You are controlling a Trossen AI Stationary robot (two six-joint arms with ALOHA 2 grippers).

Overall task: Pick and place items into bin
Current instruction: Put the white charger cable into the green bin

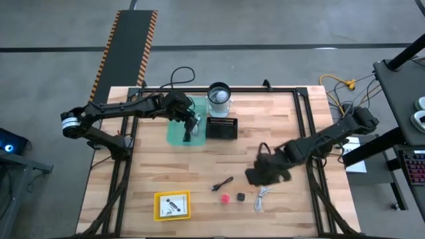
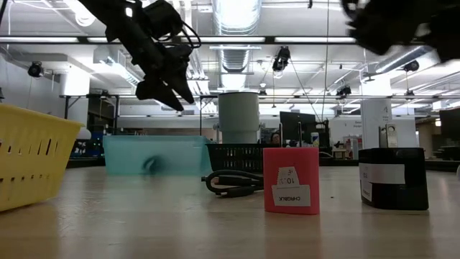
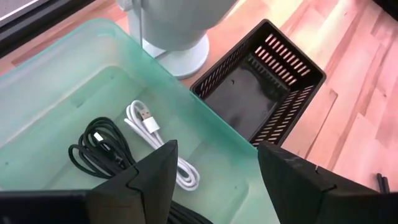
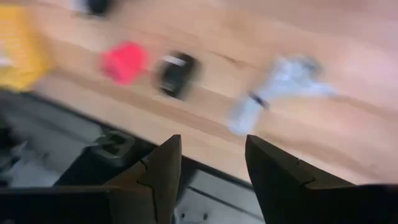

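The left gripper (image 1: 190,127), released and empty, hangs over the teal bin (image 3: 205,134), where a black cable (image 3: 99,146) and a white cable (image 3: 149,127) lie. The right gripper (image 1: 265,174), fingers parted, hovers near the table's five o'clock above a red block (image 2: 290,180), label unreadable, a black cube (image 2: 393,178) and a loose white cable (image 1: 262,198).

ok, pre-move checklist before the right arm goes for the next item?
1. Left hand empty: ok, fingers apart over the teal bin, nothing between them.
2. Dropped items inside the bin: ok, black cable and white cable lie on its floor.
3. Right hand empty and open: ok, nothing between the fingers.
4. Targets unobstructed: ok, white coiled cable, red item and black cube lie apart on the table.
5. Right hand lined up over one target: cannot tell, that wrist view is blurred.
6. Arms apart: ok, left at the bin, right near the table's front.
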